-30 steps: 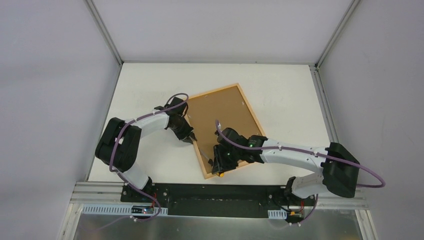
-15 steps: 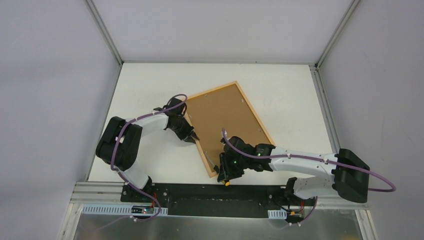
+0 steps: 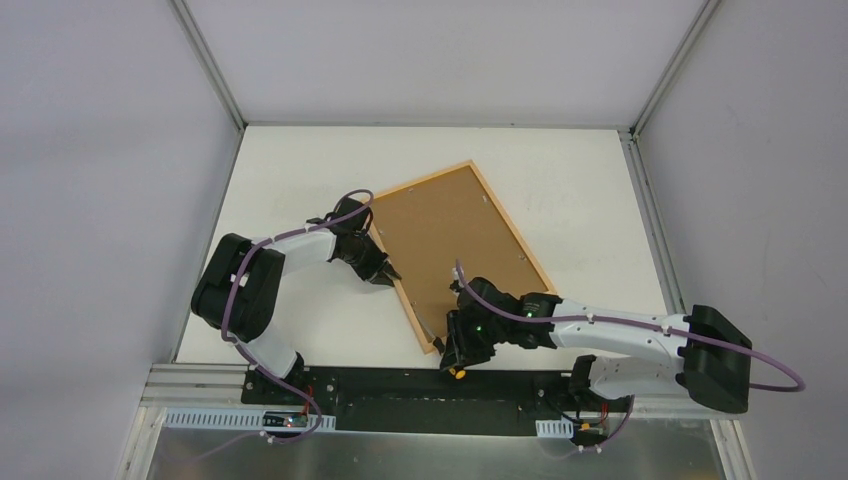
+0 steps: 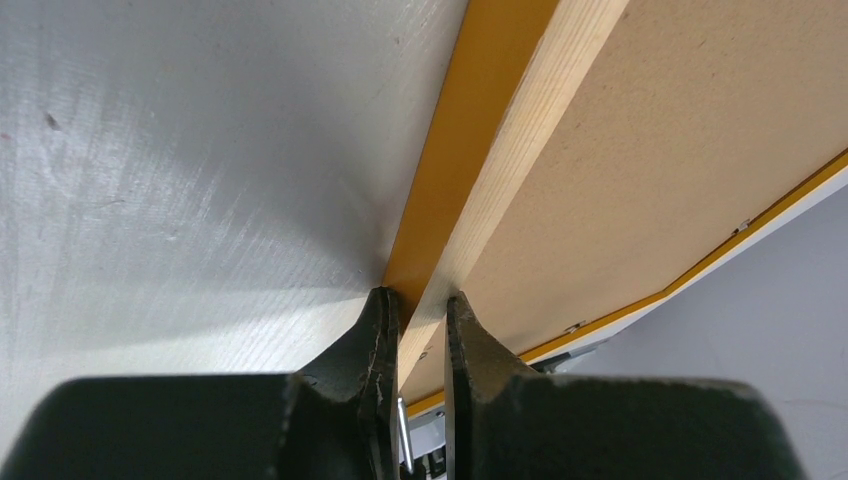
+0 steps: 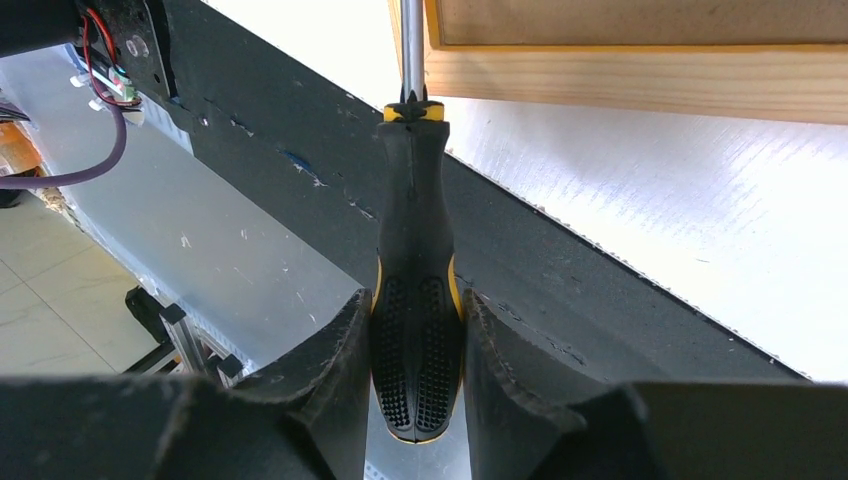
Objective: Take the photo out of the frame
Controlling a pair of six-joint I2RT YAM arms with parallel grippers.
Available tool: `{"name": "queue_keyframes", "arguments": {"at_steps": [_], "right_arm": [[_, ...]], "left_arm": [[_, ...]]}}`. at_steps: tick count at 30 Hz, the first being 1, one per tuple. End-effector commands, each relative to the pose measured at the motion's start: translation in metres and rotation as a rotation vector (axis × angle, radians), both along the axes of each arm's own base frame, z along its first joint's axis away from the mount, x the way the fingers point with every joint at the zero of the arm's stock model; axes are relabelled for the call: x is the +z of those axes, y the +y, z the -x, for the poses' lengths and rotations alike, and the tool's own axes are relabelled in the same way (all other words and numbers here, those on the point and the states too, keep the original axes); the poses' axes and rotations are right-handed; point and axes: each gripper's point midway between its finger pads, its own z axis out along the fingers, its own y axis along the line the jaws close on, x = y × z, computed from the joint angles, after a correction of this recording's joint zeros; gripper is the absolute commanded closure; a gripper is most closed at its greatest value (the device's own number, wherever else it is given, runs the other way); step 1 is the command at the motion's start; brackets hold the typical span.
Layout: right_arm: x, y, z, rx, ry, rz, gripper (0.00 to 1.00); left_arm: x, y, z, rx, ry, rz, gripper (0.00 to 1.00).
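**On the white surface point(image 3: 300, 200), a frame lying face down**

The frame point(image 4: 520, 130) lies askew, pale wood and brown backing board point(image 3: 455, 245) upward, orange edge showing. The left gripper point(image 4: 420, 320) pinches its left rail. The right gripper point(image 5: 415, 330) grasps a black-and-yellow screwdriver point(image 5: 413, 230) at the near corner.

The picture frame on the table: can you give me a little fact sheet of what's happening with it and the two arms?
frame: lies back up and askew on the white table
backing board: brown, seated in the frame
photo: not visible
left gripper: shut on the frame's left rail
right gripper: shut on a black and yellow screwdriver, shaft pointing toward the frame's near corner
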Motion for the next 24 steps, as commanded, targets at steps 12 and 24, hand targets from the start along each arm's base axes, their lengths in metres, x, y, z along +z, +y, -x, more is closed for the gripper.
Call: {"name": "queue_keyframes", "arguments": {"at_steps": [12, 24], "right_arm": [[-0.013, 0.041, -0.067, -0.121, -0.284, 0.005, 1.00], [0.014, 0.049, -0.076, -0.141, -0.319, -0.027, 1.00]], "left_arm": [[-0.057, 0.051, 0.059, 0.135, 0.230, -0.220, 1.00], [-0.056, 0.055, 0.064, 0.096, 0.213, -0.228, 1.00]]}}
